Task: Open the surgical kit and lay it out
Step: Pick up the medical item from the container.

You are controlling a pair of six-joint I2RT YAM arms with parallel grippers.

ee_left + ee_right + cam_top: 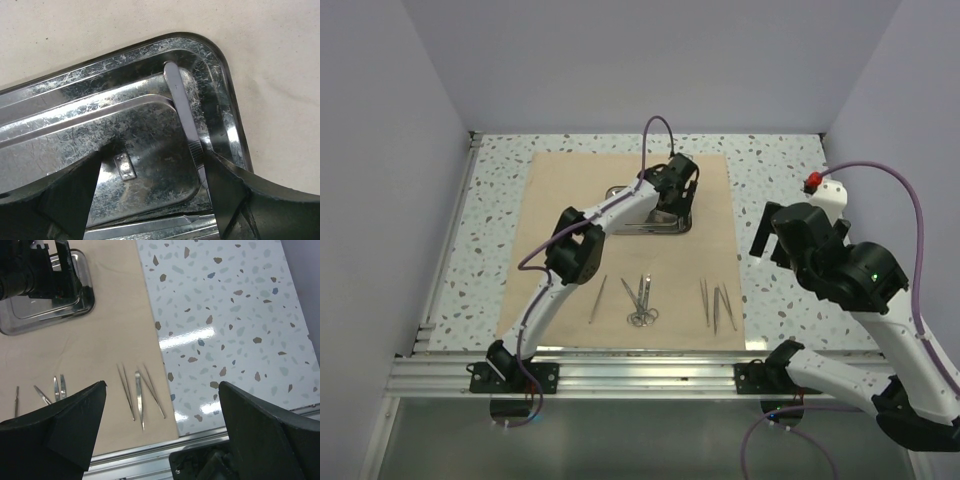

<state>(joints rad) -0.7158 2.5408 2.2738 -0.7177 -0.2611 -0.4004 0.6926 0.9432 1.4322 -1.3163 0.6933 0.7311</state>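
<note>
Left pincer (pixel 154 167), scratched steel tray (pixel 217 65), slim tweezers (pixel 182 110)

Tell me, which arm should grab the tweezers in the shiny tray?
Left. The left claw is open inside the shiny rectangular steel tray, beside the thin steel tweezers; the right claw hangs far away.

Both arms are built of smooth white links joined by bulky matte-black joint housings. The left arm (pixel 542 308) carries a thin purple cable (pixel 658 125) that loops out just behind the left gripper (pixel 677 195) and runs back along the links. That gripper's fingers (pixel 65 195) are dull black wedges. On the right arm (pixel 840 270), a similar purple cable (pixel 915 215) leaves a white block (pixel 832 195) topped with a red cap (pixel 812 182), just behind the right gripper (pixel 162 385). Farther back from it, a small green light (pixel 873 277) glows on a black housing. Its fingers (pixel 270 435) are the same broad black wedges.
</note>
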